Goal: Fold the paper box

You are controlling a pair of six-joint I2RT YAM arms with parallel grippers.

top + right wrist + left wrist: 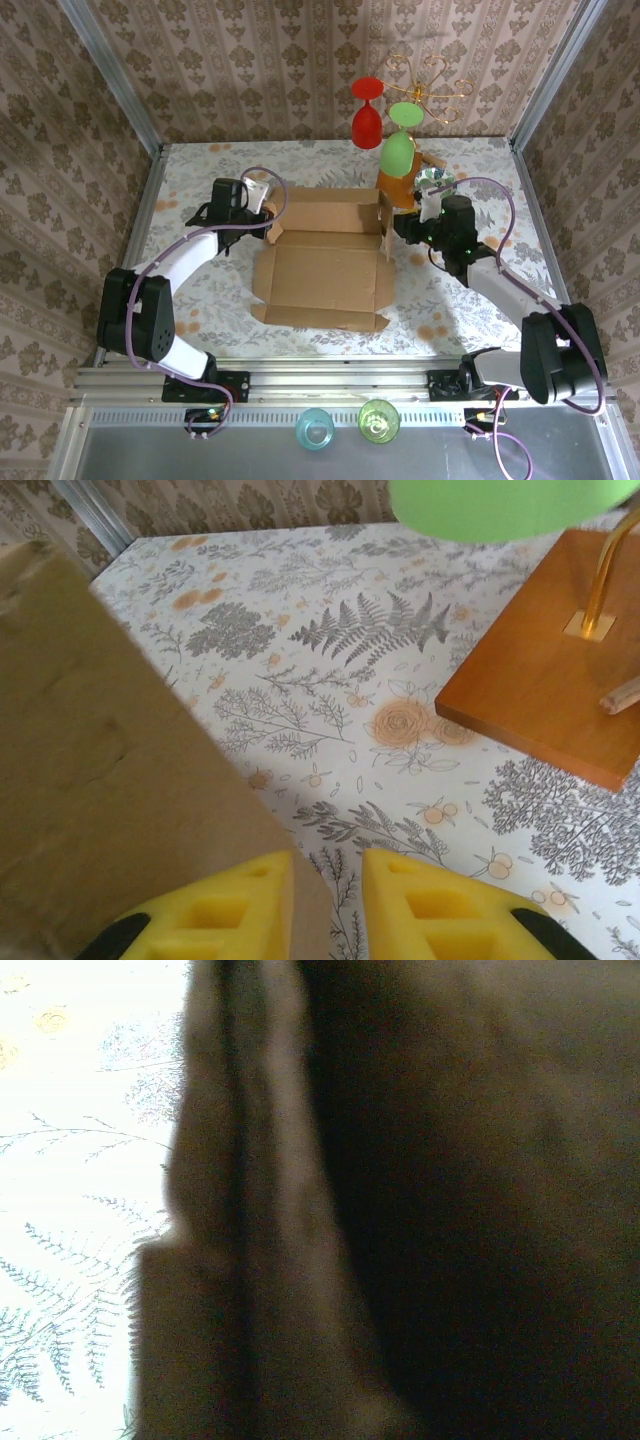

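Top external view: paper box (325,270) lies near the middle of the counter (225,315), base panel flat, far wall and far right corner flap raised, near flaps spread flat
Left jaws: at the far left corner of the box, beside the raised flap there; together; whether cardboard is pinched between them cannot be told
Left wrist view: blurred dark cardboard very close to the lens, fern-print counter along the left edge
Right jaws: at the far right corner flap of the box, apart by a narrow gap
Right wrist view: yellow fingers (225,905) at the bottom edge; the edge of a cardboard panel reaches into the gap between them; printed counter shows between that edge and the right-hand finger
Wooden base (540,690): on the counter beyond the right jaws, gold stem rising from it
Glasses: red glass (367,120) and green glass (398,150) hang upside down from the gold rack (430,80) behind the box
Near rail: teal cup (315,428) and green cup (379,420) side by side
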